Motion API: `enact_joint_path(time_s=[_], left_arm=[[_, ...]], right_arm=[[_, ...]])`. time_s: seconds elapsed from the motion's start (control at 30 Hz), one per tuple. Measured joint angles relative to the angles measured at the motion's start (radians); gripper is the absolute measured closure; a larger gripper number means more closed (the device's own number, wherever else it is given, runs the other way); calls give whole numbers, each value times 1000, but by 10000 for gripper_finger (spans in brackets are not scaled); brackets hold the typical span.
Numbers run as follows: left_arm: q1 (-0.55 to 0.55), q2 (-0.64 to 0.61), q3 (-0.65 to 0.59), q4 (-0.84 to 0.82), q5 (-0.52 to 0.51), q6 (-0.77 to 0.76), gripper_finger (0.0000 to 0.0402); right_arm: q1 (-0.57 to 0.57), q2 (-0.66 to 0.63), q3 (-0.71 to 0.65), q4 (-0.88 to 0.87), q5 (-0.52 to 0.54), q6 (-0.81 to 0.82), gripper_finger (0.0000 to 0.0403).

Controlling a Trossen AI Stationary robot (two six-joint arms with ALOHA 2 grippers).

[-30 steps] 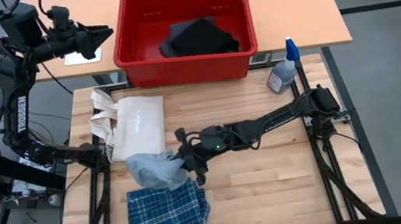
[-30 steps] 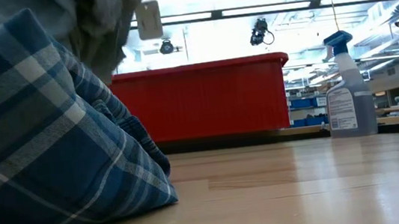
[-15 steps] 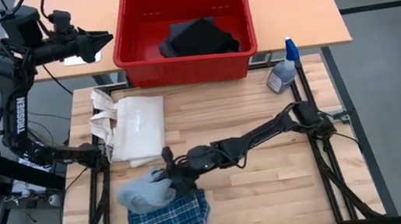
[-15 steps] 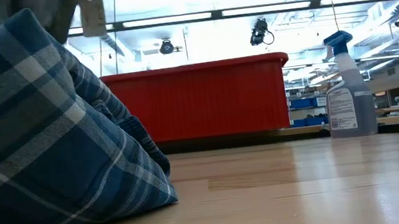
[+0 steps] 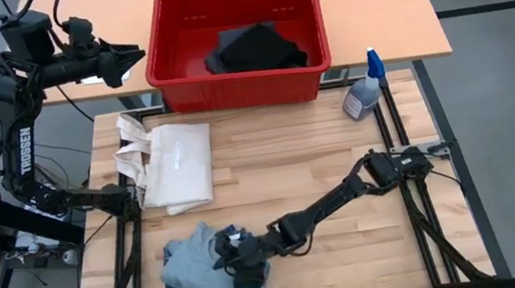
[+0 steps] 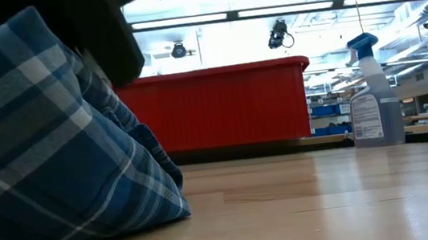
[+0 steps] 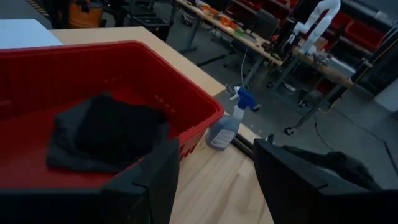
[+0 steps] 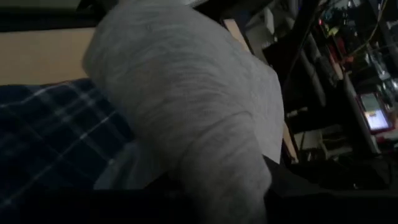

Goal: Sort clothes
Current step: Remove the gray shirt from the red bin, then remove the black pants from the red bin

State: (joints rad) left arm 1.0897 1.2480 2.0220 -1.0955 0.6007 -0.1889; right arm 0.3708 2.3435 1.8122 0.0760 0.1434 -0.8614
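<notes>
From above, some black fabric (image 5: 254, 47) already lies in the red bin (image 5: 169, 70) at the far side, so that part looks done. The grey cloth (image 5: 194, 266) now sits on top of the plaid cloth (image 5: 248, 275) at the near left of the table, with the right gripper (image 5: 237, 260) low on the pile. From here I cannot tell if its fingers are open or squeezing the grey cloth. The left gripper (image 5: 132, 54) waits up high beside the bin. A white tote bag (image 5: 175, 164) lies flat on the table, and a spray bottle (image 5: 364, 95) stands at the far right. From table height, the plaid cloth (image 6: 48, 155) fills the left side with something dark above it, and the red bin (image 6: 221, 107) and bottle (image 6: 374, 102) stand behind. The left wrist view shows the left fingers (image 7: 149, 180) apart and holding nothing, above the bin with the black fabric (image 7: 109, 130) inside. The right wrist view shows the grey cloth (image 8: 186, 106) bunched on the plaid cloth (image 8: 50, 143). I think these two cloths look nearly sorted, if this pile is where they belong
</notes>
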Motion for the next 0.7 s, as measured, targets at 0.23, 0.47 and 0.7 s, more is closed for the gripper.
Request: enact_joint_path(time_s=[0.23, 0.47, 0.7], left_arm=[[0, -1, 0, -55, 1, 46, 194], [0, -1, 0, -59, 3, 59, 194], [0, -5, 0, -64, 63, 74, 194]], right_arm=[[-6, -19, 0, -100, -54, 100, 233], [-7, -79, 0, -309, -62, 257, 144], [-7, -225, 1, -542, -61, 437, 71]])
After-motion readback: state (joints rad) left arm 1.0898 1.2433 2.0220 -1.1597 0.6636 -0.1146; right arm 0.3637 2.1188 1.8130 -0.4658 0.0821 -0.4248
